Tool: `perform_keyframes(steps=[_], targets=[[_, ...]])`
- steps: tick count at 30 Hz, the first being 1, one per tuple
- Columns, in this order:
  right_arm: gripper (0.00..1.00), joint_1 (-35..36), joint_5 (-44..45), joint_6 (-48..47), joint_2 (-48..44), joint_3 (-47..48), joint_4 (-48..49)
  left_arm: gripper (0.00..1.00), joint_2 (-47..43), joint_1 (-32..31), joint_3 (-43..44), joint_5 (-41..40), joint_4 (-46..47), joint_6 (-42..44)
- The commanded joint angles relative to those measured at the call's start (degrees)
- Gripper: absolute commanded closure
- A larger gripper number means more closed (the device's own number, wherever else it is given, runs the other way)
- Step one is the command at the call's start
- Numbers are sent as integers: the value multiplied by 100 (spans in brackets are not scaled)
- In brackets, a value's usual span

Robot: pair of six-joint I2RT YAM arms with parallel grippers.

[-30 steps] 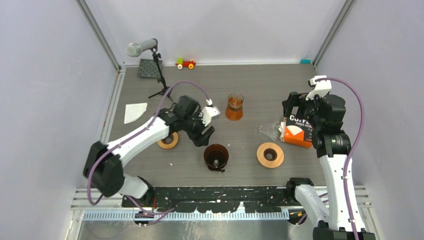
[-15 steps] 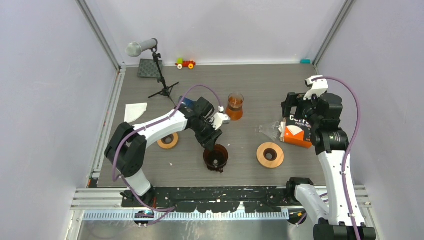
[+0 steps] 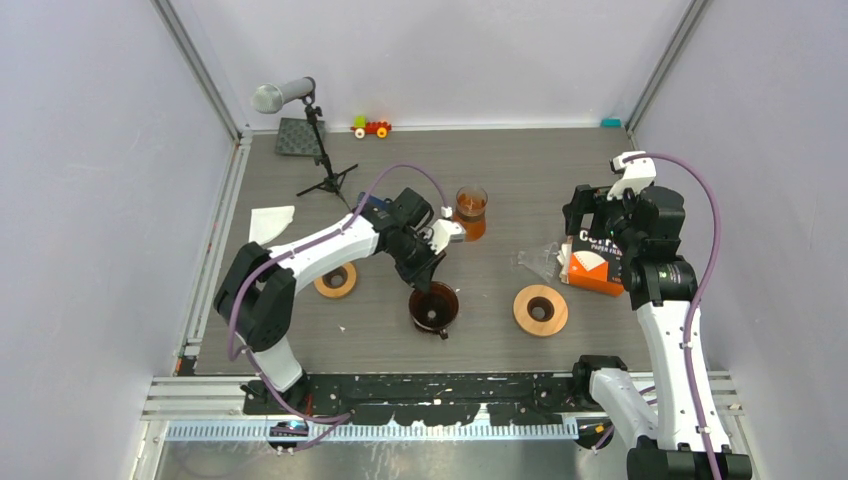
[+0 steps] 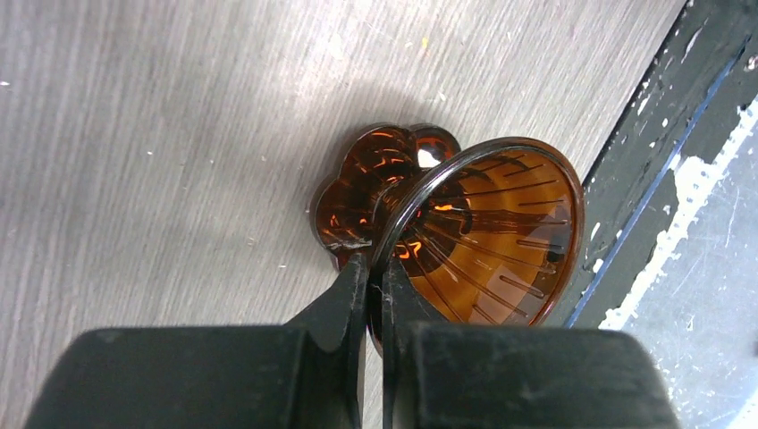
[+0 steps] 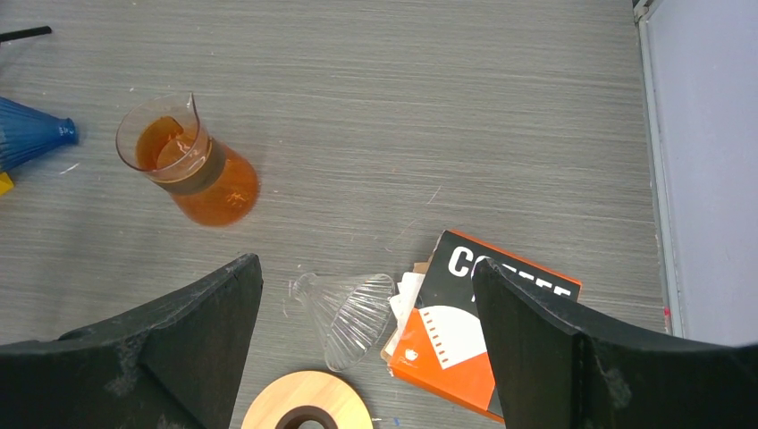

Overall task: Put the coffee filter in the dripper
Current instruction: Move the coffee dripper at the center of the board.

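Observation:
The amber dripper (image 3: 434, 308) stands on the table near the front middle. My left gripper (image 3: 428, 277) is shut on it. In the left wrist view the left gripper (image 4: 375, 264) pinches the thin near rim of the amber dripper (image 4: 474, 232), one finger inside the cone and one outside. A loose white coffee filter (image 3: 270, 224) lies flat at the far left. My right gripper (image 5: 365, 265) hangs open above a clear dripper (image 5: 349, 313) lying on its side, next to an orange coffee filter box (image 5: 474, 331). Nothing is between the right fingers.
A glass carafe (image 3: 469, 212) of amber liquid stands just behind the left gripper. Wooden rings lie at left (image 3: 336, 281) and right (image 3: 540, 309). A microphone on a stand (image 3: 318, 150) and a toy car (image 3: 371, 127) are at the back.
My left gripper swung right and down to the amber dripper and shut on its rim. The right arm has barely moved.

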Motion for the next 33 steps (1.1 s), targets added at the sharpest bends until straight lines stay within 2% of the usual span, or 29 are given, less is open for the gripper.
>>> perform_keyframes(steps=[1, 11, 16, 20, 26, 29, 33], targets=[[8, 13, 0, -82, -18, -20, 288, 100, -112, 220, 327, -223, 40, -164], [8, 13, -19, -119, 27, -41, 293, 100, 413, 1372, 726, 182, 236, -961], [8, 13, -99, -246, 52, 86, 40, 96, 596, 1458, 828, 317, 328, -1197], [8, 34, -506, -731, 125, 233, -732, 88, 553, 1458, 741, 330, 330, -1192], [8, 405, -1069, -2263, 339, 371, -2559, 78, 288, 1458, 545, 386, 312, -1178], [9, 1007, -849, -2651, 329, 215, -2971, 69, 136, 1458, 513, 348, 237, -1109], [12, 1962, -404, -2864, 324, -120, -3240, 45, -63, 1453, 540, 180, 95, -937]])
